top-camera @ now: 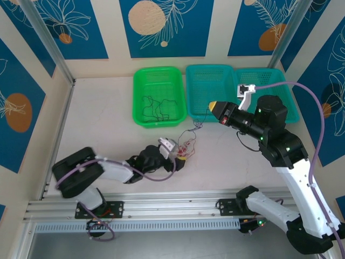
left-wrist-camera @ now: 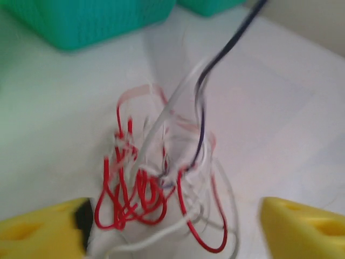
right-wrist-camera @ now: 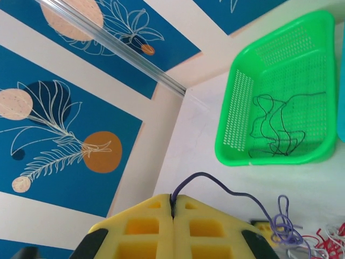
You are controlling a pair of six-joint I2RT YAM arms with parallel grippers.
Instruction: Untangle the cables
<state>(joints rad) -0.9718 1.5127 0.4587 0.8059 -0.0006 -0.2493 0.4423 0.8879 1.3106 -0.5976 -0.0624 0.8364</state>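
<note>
The cables (top-camera: 186,147) sit in a small knot on the counter (top-camera: 108,124), just near of the gap between the green basket (top-camera: 141,75) and the middle teal basket (top-camera: 207,73). The knot is mostly red loops (left-wrist-camera: 143,199) with whitish strands (left-wrist-camera: 161,124) threaded through. They look feather-light, limp and springy, so a pull on one strand will likely drag the whole clump unless the rest is pinned. One purple-blue cable (right-wrist-camera: 232,191) rises out of the knot towards the far right. The right fingers (right-wrist-camera: 145,226) are pressed together on its end, which leaves the seam between them. The best hold looks to be a free end or a single outer loop, not the dense middle. The left fingers (left-wrist-camera: 38,232) stand wide apart, low on either side of the near part of the clump, gripping nothing. The green basket holds one black cable (top-camera: 156,108), lying loose and curled on its floor. The middle teal basket appears to hold nothing. The right arm partly covers the right teal basket (top-camera: 280,81), and I cannot tell its contents.
</note>
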